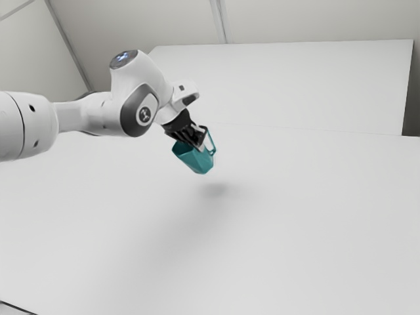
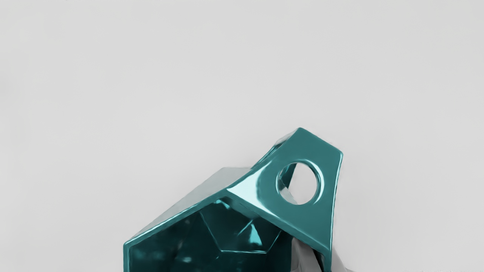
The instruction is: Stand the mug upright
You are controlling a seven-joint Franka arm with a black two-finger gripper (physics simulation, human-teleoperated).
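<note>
My black gripper [image 1: 200, 144] reaches down at a slant in the exterior view, holding the teal faceted mug [image 1: 195, 159] above the table. The mug is tilted, its mouth toward the hand and its handle on the exterior view's right. In the wrist view, the mug's [image 2: 280, 215] open mouth faces the camera, and the handle with its round hole stands at one side. There the gripper [image 2: 321, 260] has one finger inside the mouth and the other outside, shut on the wall beside the handle. The lower parts of the fingers and mug are cut off there.
A wide white table [image 1: 282, 230] lies below, with a soft shadow under the mug. Behind it rises a white panel [image 1: 295, 85]. A thin dark line crosses the exterior view's lower left corner.
</note>
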